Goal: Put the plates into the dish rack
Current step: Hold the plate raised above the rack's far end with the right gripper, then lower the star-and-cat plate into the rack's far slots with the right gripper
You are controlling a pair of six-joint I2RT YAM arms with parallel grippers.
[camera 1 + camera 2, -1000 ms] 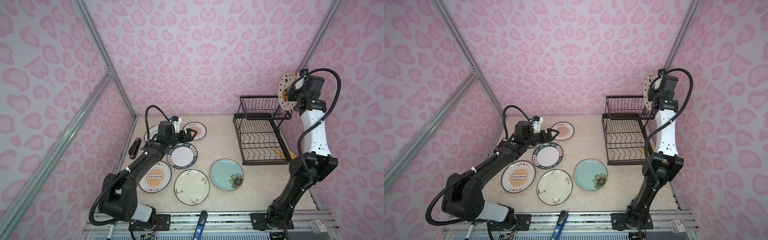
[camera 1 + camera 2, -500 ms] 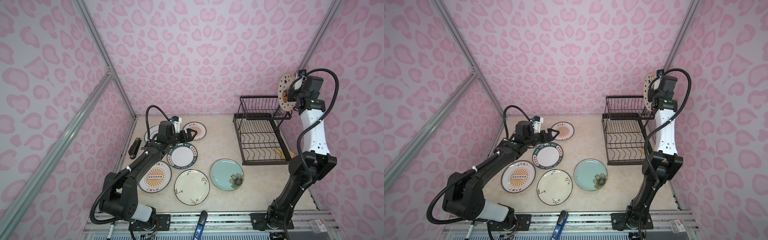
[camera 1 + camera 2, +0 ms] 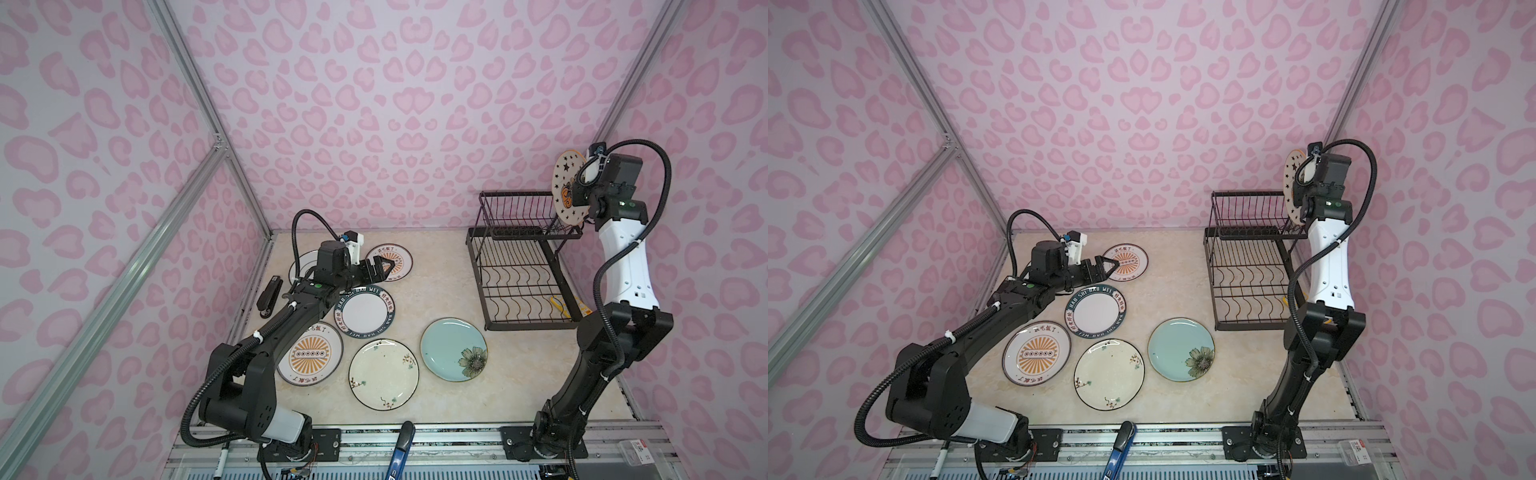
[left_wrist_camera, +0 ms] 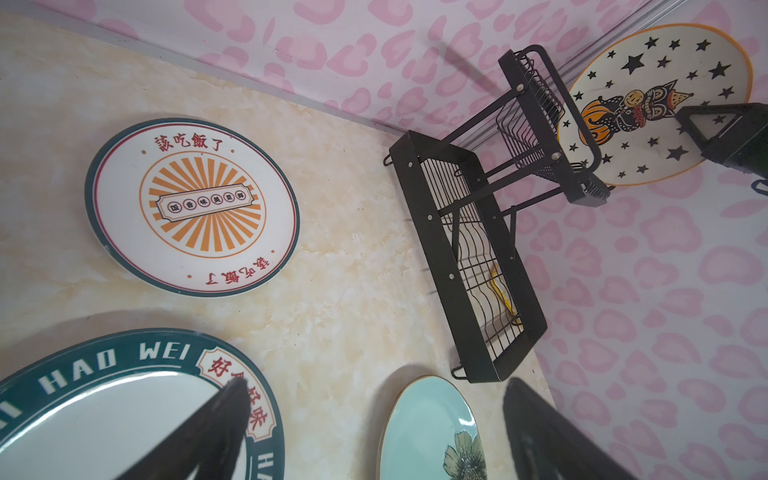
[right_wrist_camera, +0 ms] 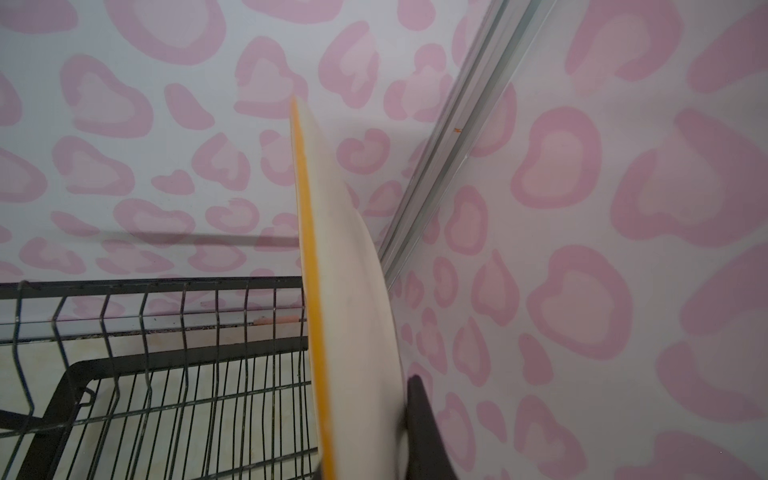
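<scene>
Nearest me, a blue-handled tool [image 3: 401, 446] lies across the front rail [image 3: 457, 432].

Front row on the table [image 3: 519, 374]:
- The cream sprigged plate [image 3: 383, 374] lies flat.
- The pale blue flowered plate [image 3: 454, 349] lies flat just to its right.
- The near sunburst plate [image 3: 316, 353] is on its left, partly under my left arm in the top left view only.
- The gaps between the three are small, and I see no overlap.

One row back is the lettered plate [image 3: 365, 311], flat, with a dark rim that reads HAO WEI in the left wrist view. The left gripper [image 3: 385, 266] hovers well above the table past that plate's far edge, fingers spread wide and gripping nothing. The far sunburst plate [image 3: 400, 258] lies flat right beyond the fingertips.

The white plate [image 3: 304, 262] sits behind the left wrist. It's mostly hidden, so I can't read its print. A black stapler-shaped item [image 3: 269, 296] lies at the left table edge.

The dish rack [image 3: 523, 274] stands at the far right of the table, with the slotted lower tier toward me and the small upper tier at the back. A yellow item [image 3: 559, 305] shows through the wires on the rack's right side. I can't identify it.

Farthest and highest, the right gripper [image 3: 577, 194] is clamped on the starry plate [image 3: 566, 178]. It holds the plate upright on edge, printed face toward the left arm, at the right end of the upper tier. The right wrist view shows the orange rim edge-on beside the basket wires. I can't tell whether they touch.
</scene>
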